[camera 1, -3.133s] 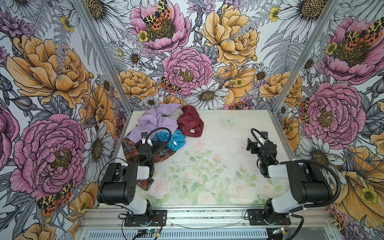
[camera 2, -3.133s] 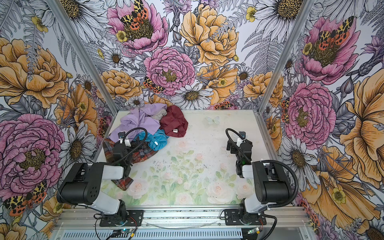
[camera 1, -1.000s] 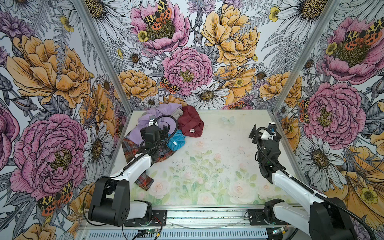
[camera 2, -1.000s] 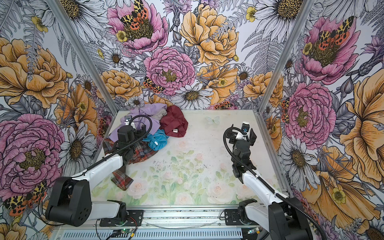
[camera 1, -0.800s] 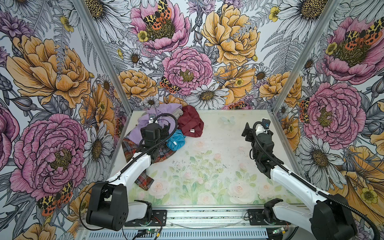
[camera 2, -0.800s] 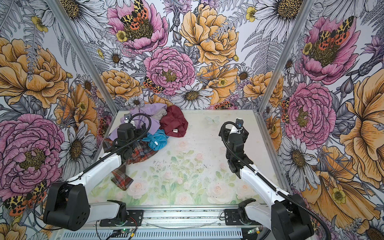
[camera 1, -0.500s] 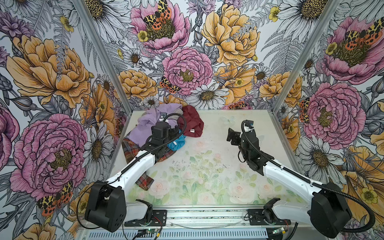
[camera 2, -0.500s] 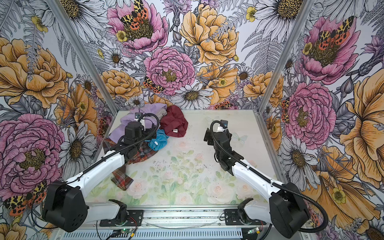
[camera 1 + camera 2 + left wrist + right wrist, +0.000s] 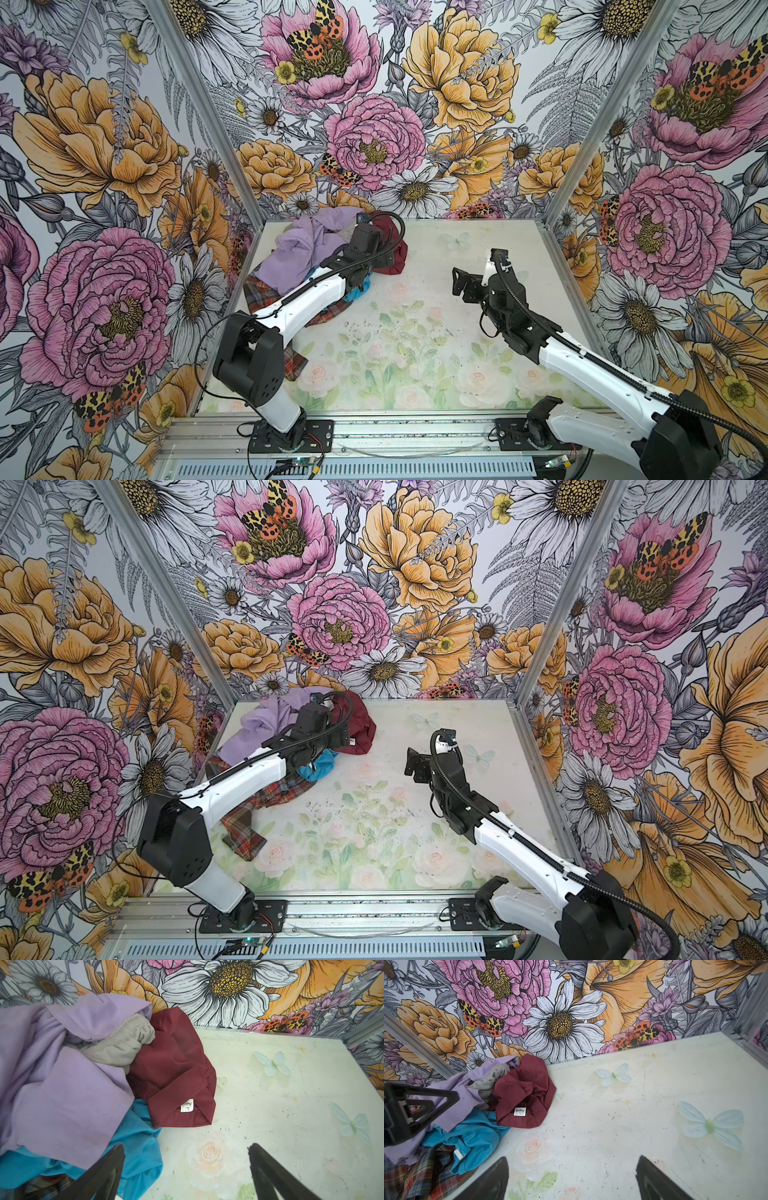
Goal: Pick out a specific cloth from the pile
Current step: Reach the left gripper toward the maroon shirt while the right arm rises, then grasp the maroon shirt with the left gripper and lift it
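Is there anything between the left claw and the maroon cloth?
Nothing visible. The open left claw faces the maroon cloth's labelled corner over bare table; the lilac garment overlaps only one edge.

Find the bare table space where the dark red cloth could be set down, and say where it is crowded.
Bare: the table between the dark red cloth and the right wall, and the front middle between the left arm and right arm. Crowded: the back-left corner, filled by the pile, whose plaid cloth trails forward under the left arm.
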